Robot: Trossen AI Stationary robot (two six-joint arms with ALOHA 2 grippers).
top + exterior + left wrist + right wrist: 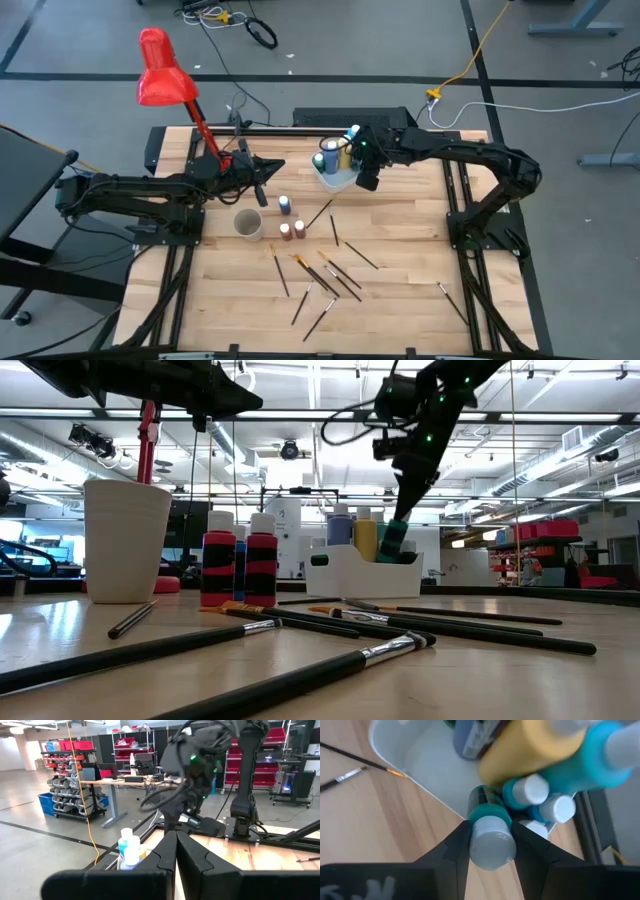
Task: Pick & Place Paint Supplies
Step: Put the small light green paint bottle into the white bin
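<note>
I have the right gripper over the white tray at the far side of the table, its fingers clamped on a teal bottle by the capped end, the bottle tilted and its lower end down inside the tray among the bottles already there. The main hazard I judge here is crowding: a yellow bottle, a larger teal one and several white-capped bottles stand just beside the held bottle, so a release at this tilt could let it lean on or topple its neighbours. A second hazard is withdrawal; if the fingers spread too little before lifting, the cap may drag up with them and tip the bottle over the tray wall. The tray looks light, so a sideways push may also slide it. The left gripper waits above the table's left part, fingers together and empty. Still outside the tray: three bottles near the beige cup, and the paintbrushes scattered across the near table.
</note>
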